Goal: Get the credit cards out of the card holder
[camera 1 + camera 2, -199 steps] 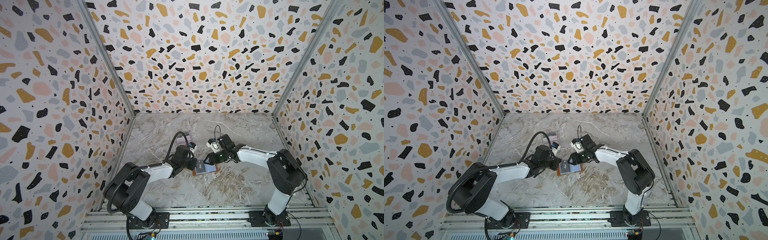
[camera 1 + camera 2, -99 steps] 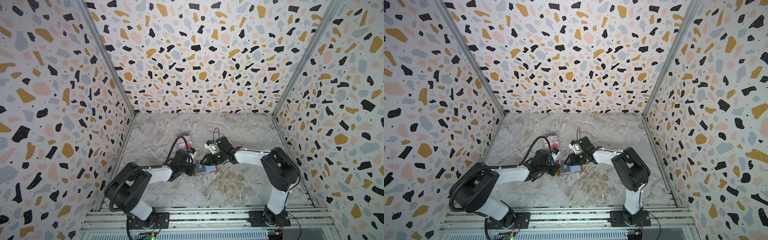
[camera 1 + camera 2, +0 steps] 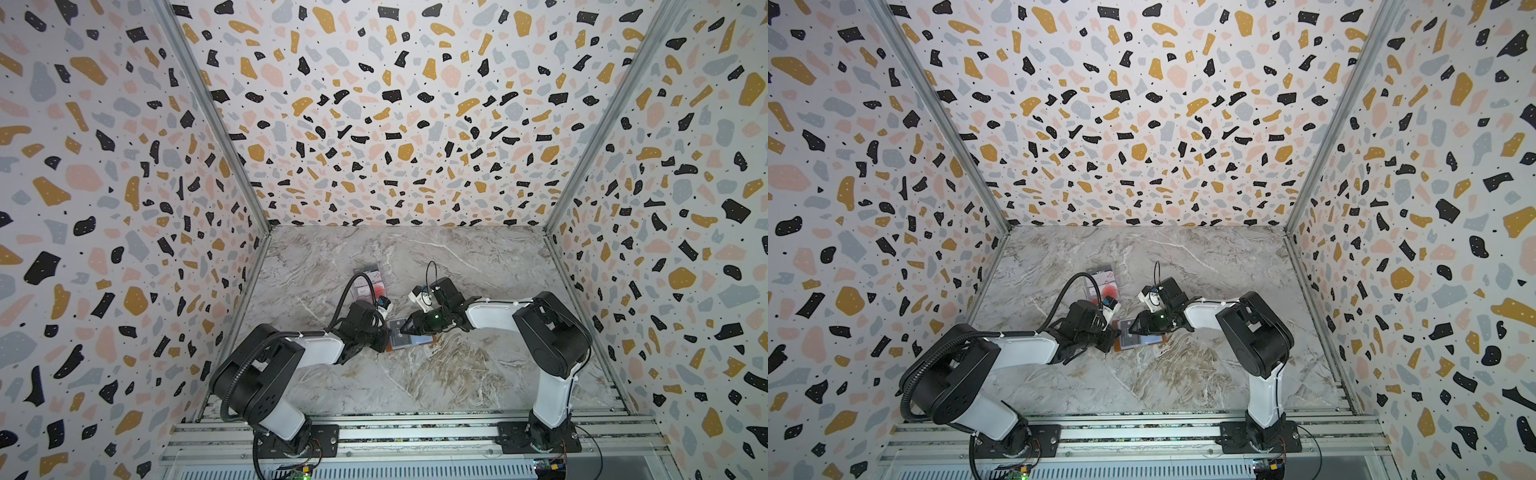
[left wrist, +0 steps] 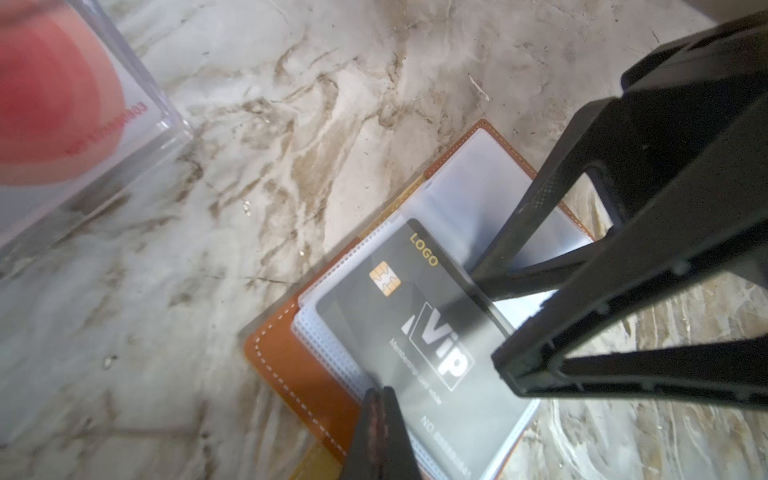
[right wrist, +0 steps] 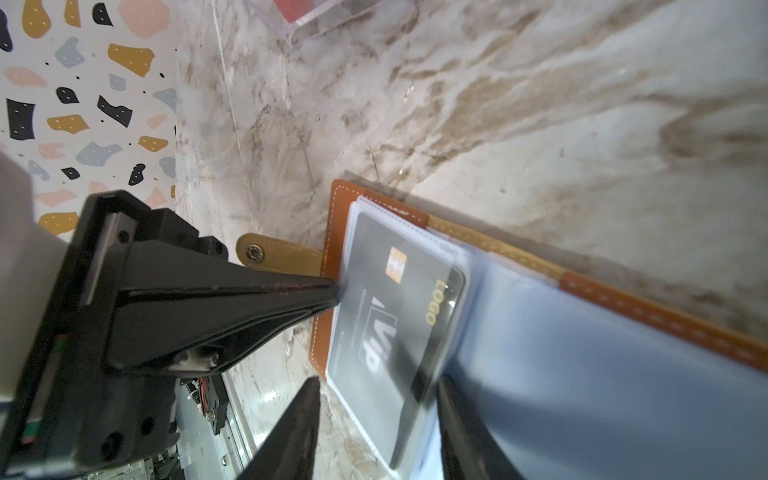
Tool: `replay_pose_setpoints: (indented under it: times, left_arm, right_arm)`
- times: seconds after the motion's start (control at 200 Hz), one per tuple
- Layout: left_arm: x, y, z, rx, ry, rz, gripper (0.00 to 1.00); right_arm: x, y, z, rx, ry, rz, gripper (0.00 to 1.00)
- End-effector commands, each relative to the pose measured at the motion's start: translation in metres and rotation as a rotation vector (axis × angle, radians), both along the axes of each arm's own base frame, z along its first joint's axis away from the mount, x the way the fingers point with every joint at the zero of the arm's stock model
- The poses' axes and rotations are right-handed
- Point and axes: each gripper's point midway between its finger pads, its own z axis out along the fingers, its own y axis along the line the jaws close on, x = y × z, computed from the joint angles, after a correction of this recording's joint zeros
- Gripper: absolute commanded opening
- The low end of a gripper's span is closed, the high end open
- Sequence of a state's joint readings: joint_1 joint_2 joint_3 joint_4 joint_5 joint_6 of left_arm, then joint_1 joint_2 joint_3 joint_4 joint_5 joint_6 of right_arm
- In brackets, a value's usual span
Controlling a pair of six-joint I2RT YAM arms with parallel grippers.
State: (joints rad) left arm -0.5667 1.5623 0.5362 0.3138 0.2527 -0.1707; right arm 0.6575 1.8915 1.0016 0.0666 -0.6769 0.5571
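Now, in a top view, both arms reach from the 6 o'clock edge to the middle of the table (image 3: 457, 382). The left gripper (image 3: 385, 338) is pinched tight at the 9 o'clock side of the card holder (image 3: 417, 341), right on the rim of a dark Vip card (image 4: 419, 332). I cannot tell if it bites the card or only the clear sleeve (image 4: 490, 178). The right gripper (image 3: 404, 329) comes in from 3 o'clock with its jaws partly apart, down over the open pages. The holder lies open and flat.

So the step looks like pulling this card out. Next, I think the left arm must slide toward 9 o'clock while the right one keeps the pages down.

Farther off, at 11 o'clock, a clear case (image 3: 360, 277) holds a card with a red circle (image 3: 376, 289)
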Motion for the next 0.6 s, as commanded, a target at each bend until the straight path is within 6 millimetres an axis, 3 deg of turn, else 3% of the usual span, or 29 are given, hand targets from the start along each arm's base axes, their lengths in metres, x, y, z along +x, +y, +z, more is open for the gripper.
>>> replay_pose_setpoints:
  times: [0.0,0.28,0.596]
  left_arm:
    - [-0.005,0.003,-0.011,0.010,0.022,-0.005,0.03]
    - [-0.007,0.006,-0.014,0.017,0.027,0.001,0.02]
    - [-0.008,0.007,-0.015,0.019,0.032,0.003,0.02]
  right_arm:
    - [-0.006,0.003,-0.001,0.020,0.017,0.022,0.45]
    - [-0.009,0.009,0.022,0.071,-0.068,0.079,0.39]
    - [-0.009,0.011,0.023,0.077,-0.076,0.107,0.36]
